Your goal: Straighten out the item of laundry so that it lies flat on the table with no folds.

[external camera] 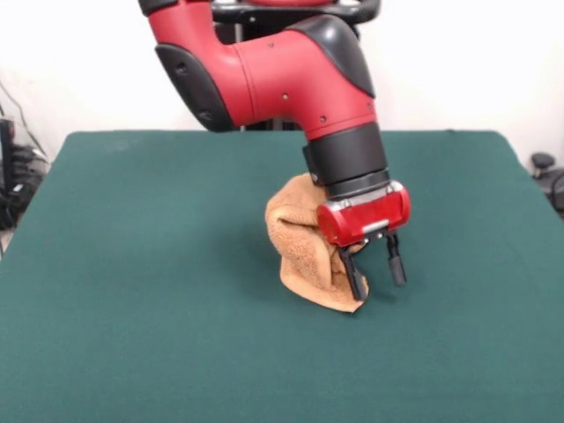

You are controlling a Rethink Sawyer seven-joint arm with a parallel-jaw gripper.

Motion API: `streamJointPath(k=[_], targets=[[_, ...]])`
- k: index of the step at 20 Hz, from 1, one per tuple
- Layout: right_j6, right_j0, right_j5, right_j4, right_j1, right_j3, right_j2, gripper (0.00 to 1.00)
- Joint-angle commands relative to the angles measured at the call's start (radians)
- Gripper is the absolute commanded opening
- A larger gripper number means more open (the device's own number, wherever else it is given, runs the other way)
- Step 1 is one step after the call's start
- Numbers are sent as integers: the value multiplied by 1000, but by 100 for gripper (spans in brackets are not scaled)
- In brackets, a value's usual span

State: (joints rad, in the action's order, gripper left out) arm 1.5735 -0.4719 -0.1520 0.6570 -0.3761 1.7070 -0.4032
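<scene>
Orange-tan terry is bunched into one lump, the towel (304, 247), sitting just behind and beside my hand (376, 269) on the green table (132, 264). The hand's two black fingers (353, 275) are spread, with a clear gap between them; one finger rests against the towel's lower corner, the other stands free of it on the far side, so nothing is pinched. I judge the straightening is at an early stage: the cloth is folded over itself and partly raised. Next I would need to close on a loose corner and draw it outward, low over the table. I count one towel, one hand, two fingers.
</scene>
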Motion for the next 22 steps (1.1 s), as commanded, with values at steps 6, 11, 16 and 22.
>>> streamJointPath(k=[6,11,16,22], targets=[[-5,65,322,3,40,-25,5,100],[3,58,334,10,37,-18,-1,100],[34,66,269,22,7,-10,6,100],[60,68,215,26,-37,12,9,100]])
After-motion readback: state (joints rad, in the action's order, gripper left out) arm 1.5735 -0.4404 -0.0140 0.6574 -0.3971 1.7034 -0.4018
